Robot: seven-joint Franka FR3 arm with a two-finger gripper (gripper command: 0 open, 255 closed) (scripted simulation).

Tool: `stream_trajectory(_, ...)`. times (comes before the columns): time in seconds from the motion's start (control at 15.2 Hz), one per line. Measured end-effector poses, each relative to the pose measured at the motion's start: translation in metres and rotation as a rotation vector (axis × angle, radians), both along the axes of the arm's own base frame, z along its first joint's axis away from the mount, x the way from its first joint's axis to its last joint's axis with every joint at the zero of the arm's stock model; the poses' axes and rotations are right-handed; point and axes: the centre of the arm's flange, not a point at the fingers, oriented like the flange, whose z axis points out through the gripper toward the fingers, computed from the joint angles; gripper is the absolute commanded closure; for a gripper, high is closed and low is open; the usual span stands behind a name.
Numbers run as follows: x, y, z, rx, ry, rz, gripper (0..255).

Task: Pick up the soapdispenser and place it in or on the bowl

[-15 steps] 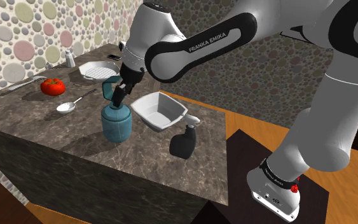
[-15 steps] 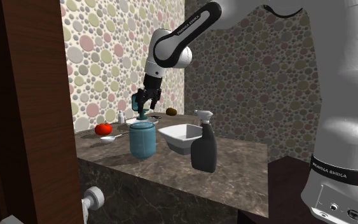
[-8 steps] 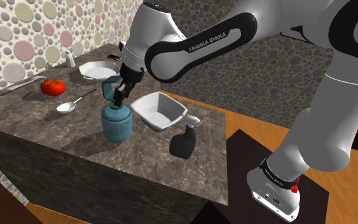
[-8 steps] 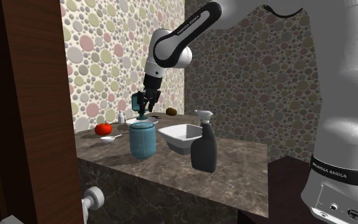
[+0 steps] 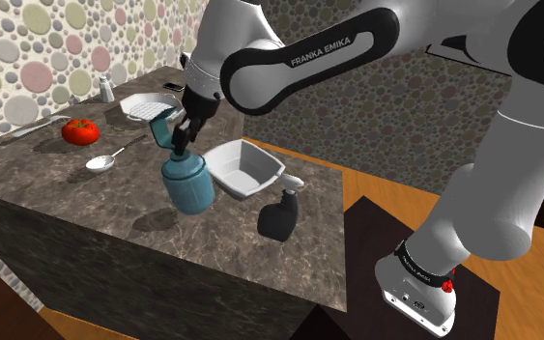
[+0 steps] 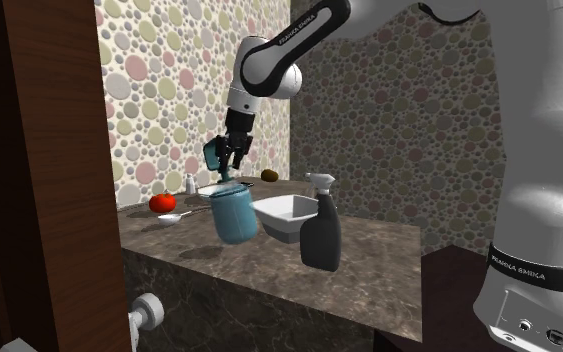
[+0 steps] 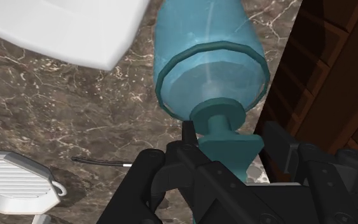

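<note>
Although the tool (image 5: 181, 135) is closed on the pump top of the teal soap dispenser (image 5: 188, 184), the body hangs tilted, clear of the bench (image 5: 86, 203), just beside the white bowl (image 5: 255, 185). Judged risk: the grip is high and narrow, so the body could swing or slip free in transfer; a low pass could clip the bowl's rim.

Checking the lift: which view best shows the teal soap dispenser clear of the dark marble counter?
Second exterior view: side-on, the teal soap dispenser hangs tilted above the counter. Shoulder view looks down on it; wrist view shows its clasped neck.
</note>
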Motion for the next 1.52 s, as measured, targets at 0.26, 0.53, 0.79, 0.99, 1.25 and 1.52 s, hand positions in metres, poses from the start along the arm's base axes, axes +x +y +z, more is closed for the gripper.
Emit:
stream_trajectory(0.26, 0.000, 0.001, 0.021, 0.000, 0.000, 0.000, 255)
stream_trajectory(0.53, 0.000, 0.000, 0.041, 0.000, 0.000, 0.000, 255)
stream_trajectory(0.79, -0.001, 0.000, 0.063, 0.000, 0.000, 0.000, 255)
stream_trajectory(0.99, 0.000, 0.001, 0.079, 0.000, 0.000, 0.000, 255)
stream_trajectory(1.25, 0.000, 0.001, 0.099, 0.000, 0.000, 0.000, 255)
stream_trajectory(1.52, 0.000, -0.001, 0.121, 0.000, 0.000, 0.000, 255)
